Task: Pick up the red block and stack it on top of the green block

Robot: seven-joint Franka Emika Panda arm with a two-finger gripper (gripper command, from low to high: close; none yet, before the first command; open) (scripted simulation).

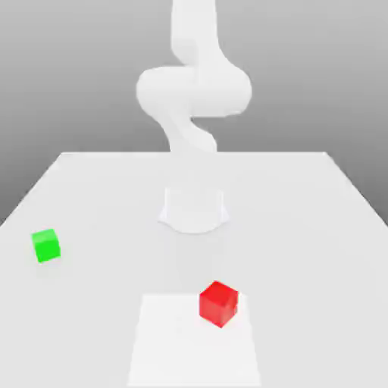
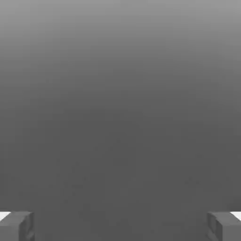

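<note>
The tabletop (image 1: 303, 197) carries both cubes, well apart: the red block (image 1: 219, 303) near its front edge, the green block (image 1: 46, 245) by its left edge. The gripper (image 2: 120, 226) is spread wide (empty, ready to descend).
</note>
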